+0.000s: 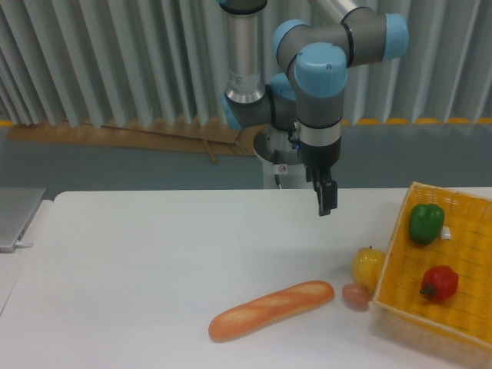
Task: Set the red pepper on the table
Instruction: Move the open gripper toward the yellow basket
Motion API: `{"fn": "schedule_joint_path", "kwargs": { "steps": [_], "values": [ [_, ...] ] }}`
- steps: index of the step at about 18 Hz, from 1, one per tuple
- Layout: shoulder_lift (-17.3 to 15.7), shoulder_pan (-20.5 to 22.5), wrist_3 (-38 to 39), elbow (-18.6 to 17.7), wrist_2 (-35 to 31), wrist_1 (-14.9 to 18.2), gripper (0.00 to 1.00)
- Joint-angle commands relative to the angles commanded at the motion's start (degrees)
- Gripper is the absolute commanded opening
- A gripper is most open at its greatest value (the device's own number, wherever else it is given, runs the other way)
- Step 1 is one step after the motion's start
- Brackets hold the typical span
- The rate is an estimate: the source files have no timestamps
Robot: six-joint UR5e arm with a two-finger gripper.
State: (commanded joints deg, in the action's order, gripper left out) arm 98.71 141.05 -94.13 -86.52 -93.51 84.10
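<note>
The red pepper [440,282] was observed lying inside the yellow woven basket [400,231] at the right edge of the white table [154,254], with its dark stem turned toward the left. A green bell pepper [425,223] was recorded in the same basket, farther back. The gripper [327,200] was found suspended above the table, well apart from the basket and left of it, its fingers pointing downward and nothing held; whether the fingers were parted or closed could not be determined. A yellow bell pepper [368,266] was noted against the basket's outer left wall, a small pinkish item [355,296] just in front of it, and 1 baguette [271,310] lying alongside.
</note>
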Motion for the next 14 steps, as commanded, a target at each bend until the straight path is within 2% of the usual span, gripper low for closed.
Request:
{"fn": "schedule_joint_path", "kwargs": {
  "steps": [3,6,9,14],
  "values": [
    [-0.01,-0.08,0.09,-0.40,-0.71,-0.34,1.00],
    [-1.41,-0.08,-0.08,-2.33,-1.68,-0.60,1.00],
    [-1.59,0.80,-0.44,-3.04,-1.59,-2.88,1.00],
    [-1.59,0.72,-0.09,-3.39,-1.85,-2.97,1.00]
  ]
}}
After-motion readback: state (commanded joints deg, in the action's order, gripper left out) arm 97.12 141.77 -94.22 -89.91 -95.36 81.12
